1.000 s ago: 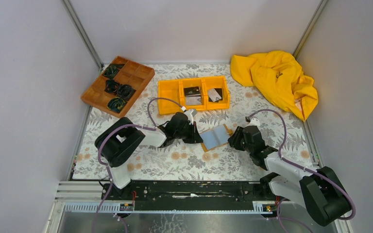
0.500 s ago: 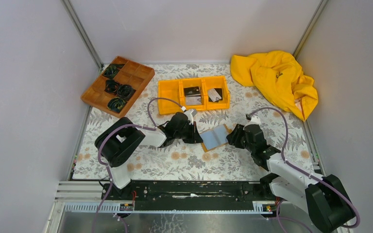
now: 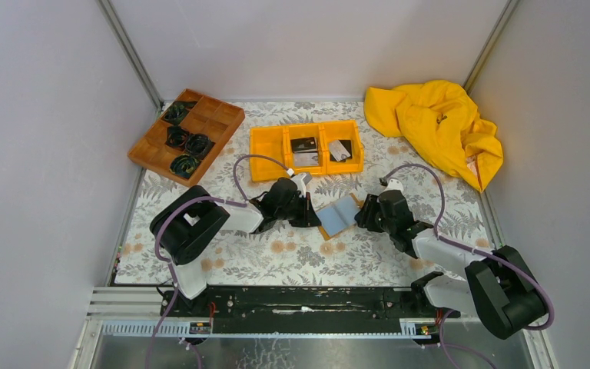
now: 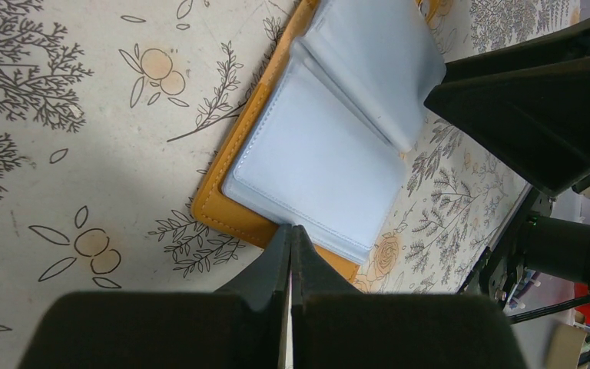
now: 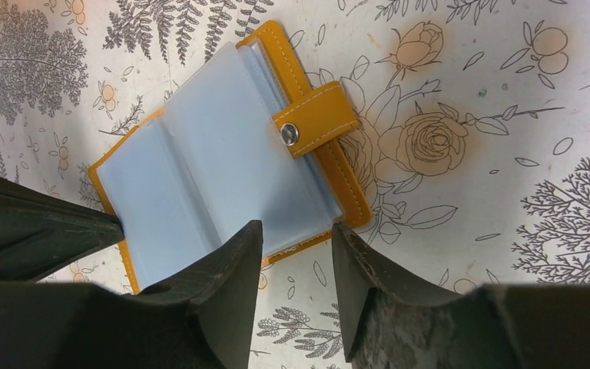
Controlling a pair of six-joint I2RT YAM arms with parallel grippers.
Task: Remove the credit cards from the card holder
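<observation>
One view, right wrist, shows the snap on the card holder. Left tool, closed and empty, touches its edge; right tool, half-parted, straddles another.

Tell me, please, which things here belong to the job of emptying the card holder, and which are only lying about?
For the job: the open card holder, the shut left gripper, the open right gripper, the cards in the orange bin.

Only lying about: the wooden tray, its black coils, the yellow cloth.
</observation>
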